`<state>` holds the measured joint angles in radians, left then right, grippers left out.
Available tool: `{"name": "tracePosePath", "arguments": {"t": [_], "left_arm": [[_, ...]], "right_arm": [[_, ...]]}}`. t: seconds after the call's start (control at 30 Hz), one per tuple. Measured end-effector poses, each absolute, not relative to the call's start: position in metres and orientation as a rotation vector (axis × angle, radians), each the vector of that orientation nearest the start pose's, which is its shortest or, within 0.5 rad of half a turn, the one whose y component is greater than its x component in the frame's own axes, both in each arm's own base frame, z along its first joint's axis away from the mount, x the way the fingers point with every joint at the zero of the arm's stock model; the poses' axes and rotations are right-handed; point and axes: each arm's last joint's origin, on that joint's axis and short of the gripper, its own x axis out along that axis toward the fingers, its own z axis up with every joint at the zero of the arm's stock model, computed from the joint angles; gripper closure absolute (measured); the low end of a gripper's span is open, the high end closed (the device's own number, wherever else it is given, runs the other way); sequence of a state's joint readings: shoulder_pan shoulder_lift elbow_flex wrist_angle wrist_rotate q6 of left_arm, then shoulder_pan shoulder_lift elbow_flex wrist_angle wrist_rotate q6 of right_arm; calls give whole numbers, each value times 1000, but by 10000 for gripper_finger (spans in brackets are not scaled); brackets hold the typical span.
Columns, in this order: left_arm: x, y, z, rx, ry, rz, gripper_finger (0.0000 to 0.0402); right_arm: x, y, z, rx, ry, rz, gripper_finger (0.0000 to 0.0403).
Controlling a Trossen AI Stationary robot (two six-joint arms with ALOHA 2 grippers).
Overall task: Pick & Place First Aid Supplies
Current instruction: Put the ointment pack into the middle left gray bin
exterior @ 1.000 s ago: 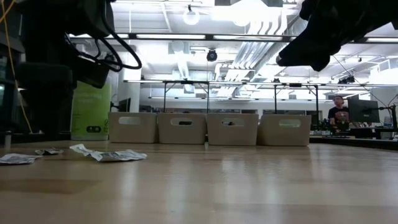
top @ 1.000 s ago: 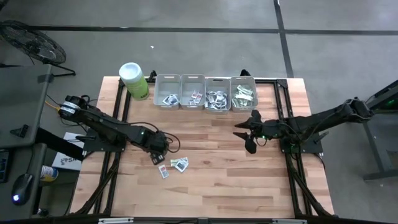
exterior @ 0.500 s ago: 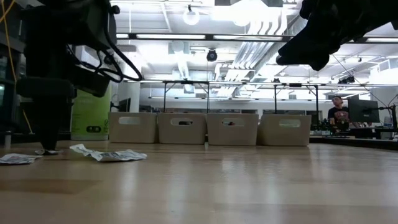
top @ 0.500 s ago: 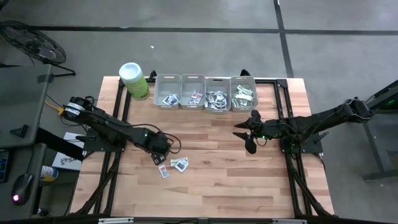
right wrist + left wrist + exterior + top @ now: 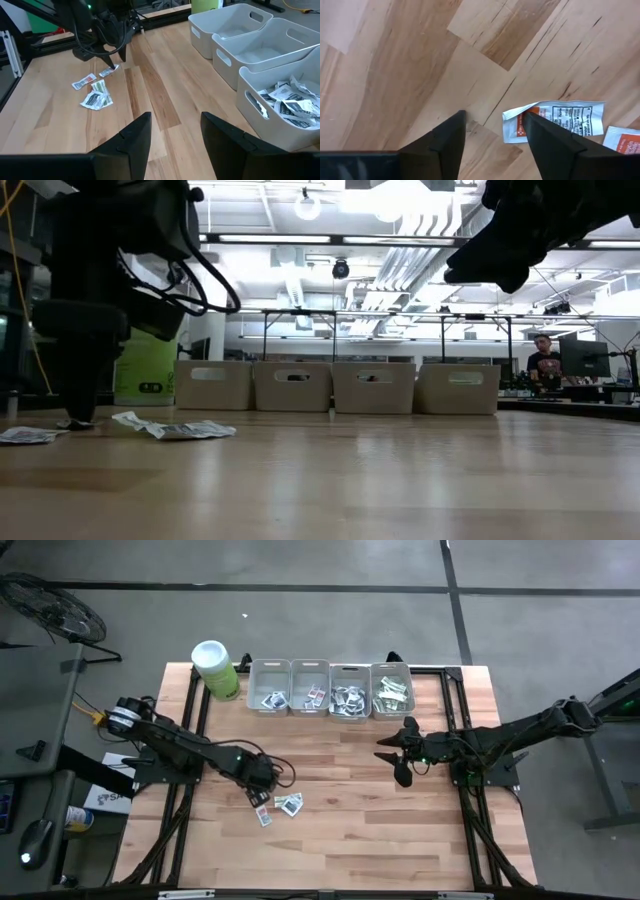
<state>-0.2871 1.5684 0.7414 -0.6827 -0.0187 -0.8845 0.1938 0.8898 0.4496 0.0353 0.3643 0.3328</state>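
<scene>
Most of the sorting looks done. Only a few loose packets (image 5: 280, 804) are left on the bench (image 5: 340, 840), well short of the row of grey bins (image 5: 330, 688) at its far edge; the bins already hold packets, fullest at the end away from the lime-green canister (image 5: 215, 668).

The left hand (image 5: 492, 137) is down over those loose packets, its fingers about half open and holding nothing. One finger lies over the corner of an orange-and-white packet (image 5: 560, 120); whether it touches the paper I cannot tell.

Closer to the bins, the right hand (image 5: 397, 755) hangs above bare wood, partly spread and empty.
</scene>
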Motion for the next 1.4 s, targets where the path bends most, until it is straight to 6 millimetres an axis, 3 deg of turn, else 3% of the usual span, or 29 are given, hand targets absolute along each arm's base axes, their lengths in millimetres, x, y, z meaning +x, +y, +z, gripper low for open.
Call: {"name": "tracePosePath", "arguments": {"t": [0.77,1.0,1.2,1.4], "left_arm": [[226,-66,128,-496,1450,488,391],[227,-66,130,-469,1454,502,399],[239,-68,149,-379,1460,495,401],[255,-70,169,-296,1349,477,401]], "right_arm": [[187,28,221,234,366,-187,238],[187,28,221,235,366,-187,237],[187,28,221,235,366,-187,237],[187,28,221,234,366,-187,237]]}}
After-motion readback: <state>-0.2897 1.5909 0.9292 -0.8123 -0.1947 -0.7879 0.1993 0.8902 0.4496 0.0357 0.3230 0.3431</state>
